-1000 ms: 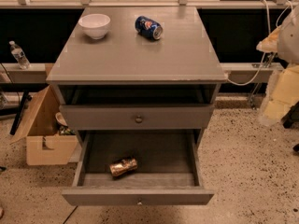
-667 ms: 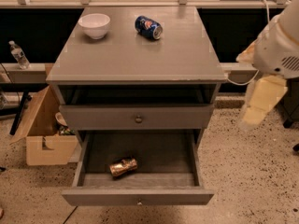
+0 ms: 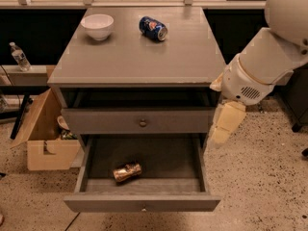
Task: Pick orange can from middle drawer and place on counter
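Observation:
The orange can lies on its side in the open middle drawer, near the drawer's front and left of centre. The counter is the grey cabinet's flat top. My gripper hangs at the end of the white arm, beside the cabinet's right side at the level of the upper drawer. It is above and to the right of the can, outside the drawer, with nothing seen in it.
A white bowl and a blue soda can lying on its side sit at the back of the counter. The upper drawer is nearly shut. A cardboard box and a water bottle are at the left.
My arm has swung leftward into view and the gripper has come down close to the cabinet's right side. The can and drawers have not moved.

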Robot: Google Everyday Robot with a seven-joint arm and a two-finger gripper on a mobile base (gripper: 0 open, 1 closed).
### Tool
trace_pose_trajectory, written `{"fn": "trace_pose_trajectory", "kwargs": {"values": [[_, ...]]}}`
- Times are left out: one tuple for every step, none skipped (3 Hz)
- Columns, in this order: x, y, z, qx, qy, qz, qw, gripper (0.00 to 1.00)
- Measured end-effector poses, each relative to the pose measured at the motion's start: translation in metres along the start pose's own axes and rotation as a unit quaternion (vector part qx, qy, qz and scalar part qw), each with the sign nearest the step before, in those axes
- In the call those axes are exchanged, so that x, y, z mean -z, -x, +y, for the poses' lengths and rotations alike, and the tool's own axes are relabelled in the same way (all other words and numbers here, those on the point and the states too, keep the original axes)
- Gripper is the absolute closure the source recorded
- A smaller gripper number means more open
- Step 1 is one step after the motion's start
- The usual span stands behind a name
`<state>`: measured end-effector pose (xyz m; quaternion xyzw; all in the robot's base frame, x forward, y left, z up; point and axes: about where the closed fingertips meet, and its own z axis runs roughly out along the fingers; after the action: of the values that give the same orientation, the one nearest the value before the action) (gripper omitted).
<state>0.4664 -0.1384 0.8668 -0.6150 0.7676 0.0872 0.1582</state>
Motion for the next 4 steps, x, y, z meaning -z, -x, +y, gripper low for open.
{"fn": "trace_pose_trajectory", "kwargs": {"values": [[-0.038,0.005,0.008,0.001,0.022,-0.03,0.9993,0.0],[-0.1,0.016,0.025,0.001,0.043,-0.051,0.9978,0.0],[-0.165,0.03,0.04,-0.006,0.06,-0.066,0.996,0.0],[-0.229,0.051,0.042,-0.023,0.065,-0.092,0.9934,0.0]]}}
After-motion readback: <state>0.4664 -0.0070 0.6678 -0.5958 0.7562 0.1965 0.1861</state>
